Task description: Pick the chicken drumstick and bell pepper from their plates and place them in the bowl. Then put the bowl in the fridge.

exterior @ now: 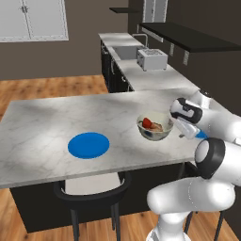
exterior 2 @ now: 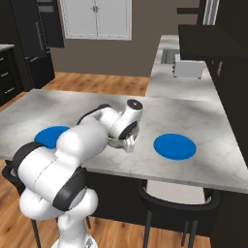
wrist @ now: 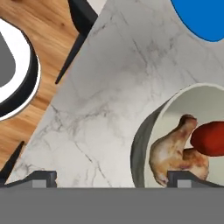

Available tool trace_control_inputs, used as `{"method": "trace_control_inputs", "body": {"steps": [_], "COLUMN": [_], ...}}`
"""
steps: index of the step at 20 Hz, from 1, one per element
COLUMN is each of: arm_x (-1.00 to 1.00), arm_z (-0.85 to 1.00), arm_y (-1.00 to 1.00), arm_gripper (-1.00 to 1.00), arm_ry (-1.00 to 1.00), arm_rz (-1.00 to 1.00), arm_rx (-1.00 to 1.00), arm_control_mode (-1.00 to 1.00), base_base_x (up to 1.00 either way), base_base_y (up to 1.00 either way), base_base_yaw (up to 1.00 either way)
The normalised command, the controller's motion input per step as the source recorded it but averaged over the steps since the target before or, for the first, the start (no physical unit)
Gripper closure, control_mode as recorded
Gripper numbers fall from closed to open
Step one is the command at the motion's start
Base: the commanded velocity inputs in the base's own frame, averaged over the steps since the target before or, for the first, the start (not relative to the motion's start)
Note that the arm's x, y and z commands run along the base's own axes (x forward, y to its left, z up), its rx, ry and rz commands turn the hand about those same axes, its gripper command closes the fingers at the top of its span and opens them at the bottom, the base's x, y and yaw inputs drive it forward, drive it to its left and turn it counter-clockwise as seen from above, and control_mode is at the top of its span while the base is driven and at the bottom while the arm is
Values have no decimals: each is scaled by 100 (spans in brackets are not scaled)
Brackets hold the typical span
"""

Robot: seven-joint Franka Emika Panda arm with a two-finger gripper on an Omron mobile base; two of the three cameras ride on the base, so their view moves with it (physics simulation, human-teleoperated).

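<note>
The pale bowl stands on the marble island counter with the golden-brown chicken drumstick and the red bell pepper lying inside it. My gripper is open and hangs low over the bowl's near rim, one finger outside the wall and the other over the inside. In the base views the gripper points down at the bowl's edge, and the arm hides most of the bowl in the right one. Two bare blue plates flank the bowl. The black fridge stands far left.
A dark chair is tucked under the island's near edge, and another chair sits to the right. A toaster and a sink are on the back counter. A white double-door cabinet hangs on the far wall.
</note>
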Motion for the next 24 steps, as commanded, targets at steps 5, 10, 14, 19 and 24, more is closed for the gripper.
{"method": "trace_control_inputs", "body": {"steps": [5,10,14,19,24], "arm_x": [9,10,12,12,23], "arm_z": [-29,-38,-24,-16,-4], "arm_y": [23,9,-7,-19,-18], "arm_gripper": [-100,-100,-100,-100,-100], "arm_ry": [0,0,0,0,0], "arm_rz": [8,1,0,0,0], "arm_rx": [-24,-24,-7,0,0], "arm_control_mode": [-100,-100,-100,-100,-100], "base_base_x": [0,0,0,0,0], "base_base_y": [0,0,0,0,0], "base_base_yaw": [0,0,0,0,0]}}
